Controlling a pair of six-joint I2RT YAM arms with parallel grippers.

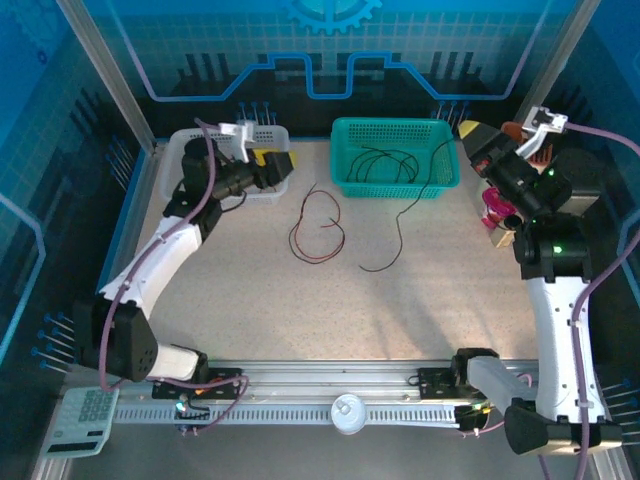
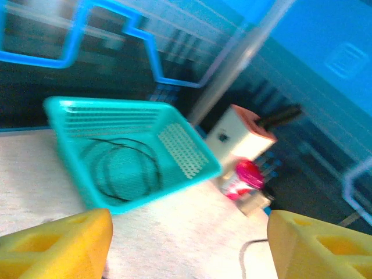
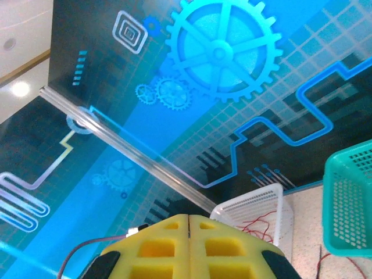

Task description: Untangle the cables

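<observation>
Red cable (image 1: 318, 228) lies looped mid-table: the left gripper (image 2: 189, 250), fingers spread, should pinch one strand only; the right gripper (image 3: 189, 232) is pressed together.

A teal basket (image 1: 395, 123), white basket (image 1: 268, 134) and calculator (image 1: 85, 420).

Bright bluish light, left wrist view blurred

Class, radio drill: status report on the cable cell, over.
Left gripper open, by white basket. Right gripper shut. Black cable in green basket; red-black loop on table. Nothing blocking the loop.
</observation>
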